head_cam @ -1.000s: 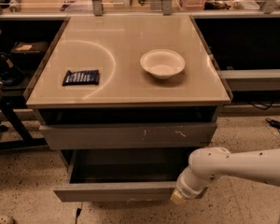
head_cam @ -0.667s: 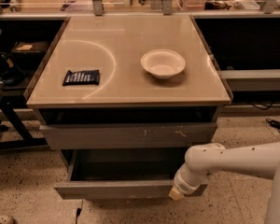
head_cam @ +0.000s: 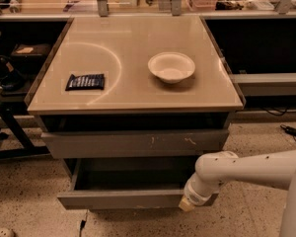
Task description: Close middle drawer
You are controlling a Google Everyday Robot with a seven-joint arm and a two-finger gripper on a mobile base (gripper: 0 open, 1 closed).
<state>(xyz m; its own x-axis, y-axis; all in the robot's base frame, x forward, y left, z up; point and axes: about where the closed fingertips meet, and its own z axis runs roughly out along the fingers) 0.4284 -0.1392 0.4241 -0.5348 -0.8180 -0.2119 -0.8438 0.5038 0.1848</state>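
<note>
The middle drawer (head_cam: 123, 199) is pulled out from the cabinet, its plain grey front facing me and its shallow box open and dark inside. My gripper (head_cam: 188, 205) is at the end of the white arm, which reaches in from the right. It is at the right end of the drawer front, touching or very close to it. Above it, the grey drawer front with pale scratch marks (head_cam: 138, 143) is partly pulled out from the cabinet.
The cabinet top (head_cam: 133, 90) holds a white bowl (head_cam: 171, 67) and a dark snack packet (head_cam: 85, 81). A black stand (head_cam: 7, 117) is at the left and a shelf (head_cam: 271, 83) at the right. Cables (head_cam: 286, 130) lie on the speckled floor.
The arm has shifted slightly to the left along the drawer front. The drawer stays pulled out about as far as before.
</note>
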